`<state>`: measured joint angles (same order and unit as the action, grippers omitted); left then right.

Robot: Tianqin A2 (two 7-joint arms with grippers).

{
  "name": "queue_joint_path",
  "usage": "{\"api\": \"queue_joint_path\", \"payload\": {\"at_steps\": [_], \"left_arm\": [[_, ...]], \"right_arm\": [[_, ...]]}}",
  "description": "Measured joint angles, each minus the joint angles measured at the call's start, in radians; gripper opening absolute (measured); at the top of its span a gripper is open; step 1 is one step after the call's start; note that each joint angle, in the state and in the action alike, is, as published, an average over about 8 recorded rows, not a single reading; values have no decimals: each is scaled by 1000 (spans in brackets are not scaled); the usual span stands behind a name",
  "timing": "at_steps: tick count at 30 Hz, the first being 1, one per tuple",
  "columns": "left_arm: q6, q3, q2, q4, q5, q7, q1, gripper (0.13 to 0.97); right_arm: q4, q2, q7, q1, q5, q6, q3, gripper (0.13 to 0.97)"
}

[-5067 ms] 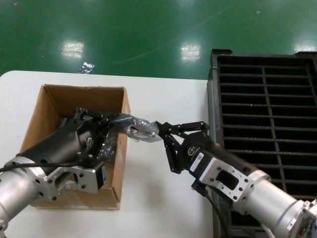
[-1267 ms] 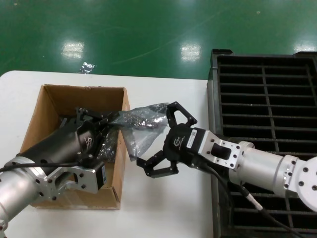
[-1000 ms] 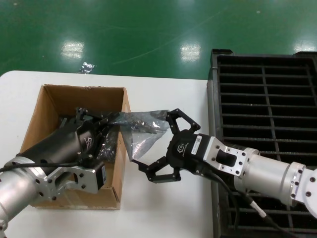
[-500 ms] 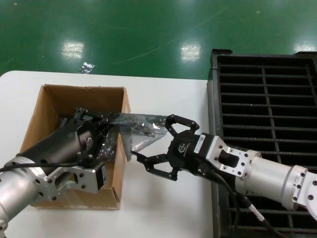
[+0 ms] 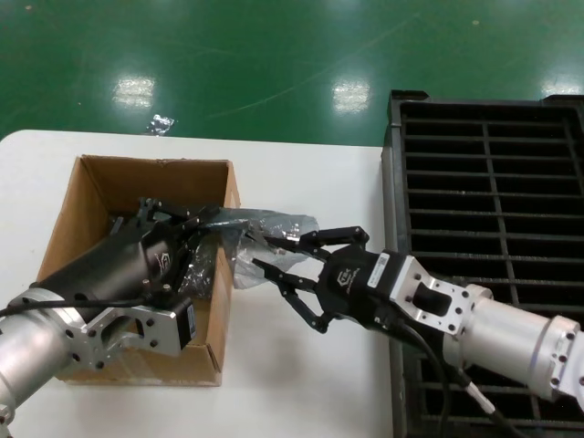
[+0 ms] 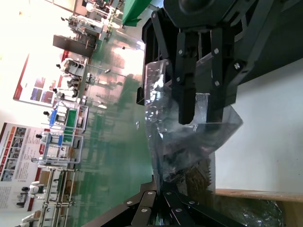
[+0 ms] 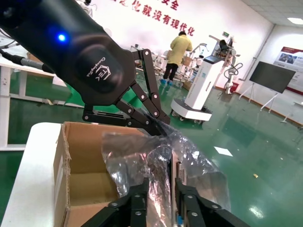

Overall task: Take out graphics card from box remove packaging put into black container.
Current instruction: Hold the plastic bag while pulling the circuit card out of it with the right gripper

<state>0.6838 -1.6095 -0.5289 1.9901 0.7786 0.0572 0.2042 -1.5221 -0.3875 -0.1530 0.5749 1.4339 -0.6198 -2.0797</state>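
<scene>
Sitting along the right side of the white table [image 5: 301, 383] is the black container [image 5: 493, 182], a big matte plastic crate with rows of narrow parallel slots and a divider running down the middle. Over on the left is the box [image 5: 96, 196], plain brown corrugated cardboard, rectangular and shallow, top open.

The left arm, chunky brushed metal with a black housing carrying a small white house-shaped logo, reaches down into the box. The left gripper [image 5: 196, 219] pinches one end of the packaging [image 5: 265, 233] right at the box's right wall. That bag is shiny, crinkly, see-through grey plastic, stretched from the box edge out over the table, all creased and puckered.

The right arm comes in from the lower right, silver tube ending in a black gripper body with a white label I can't fully read. The right gripper [image 5: 292, 260] has its skinny black linkage fingers partly open around the free end of the bag; its own wrist view shows the plastic between the two fingers [image 7: 137, 198].

The graphics card [image 7: 179, 176] is inside the bag, only a sliver of its metal bracket edge showing through the plastic, with something blue low down.

Red Chinese lettering runs across the back wall, large enough to make out.
</scene>
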Motion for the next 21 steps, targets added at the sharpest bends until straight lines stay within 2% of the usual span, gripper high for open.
{"api": "queue_joint_path", "payload": {"at_steps": [10, 15, 21], "left_arm": [[0, 0, 0, 0, 0, 0, 0, 139], [0, 0, 0, 0, 0, 0, 0, 139], [0, 0, 0, 0, 0, 0, 0, 139]], "right_arm": [[-86, -21, -68, -68, -65, 21, 34, 189], [-85, -8, -66, -61, -79, 17, 34, 162], [-22, 25, -22, -9, -74, -8, 15, 135]]}}
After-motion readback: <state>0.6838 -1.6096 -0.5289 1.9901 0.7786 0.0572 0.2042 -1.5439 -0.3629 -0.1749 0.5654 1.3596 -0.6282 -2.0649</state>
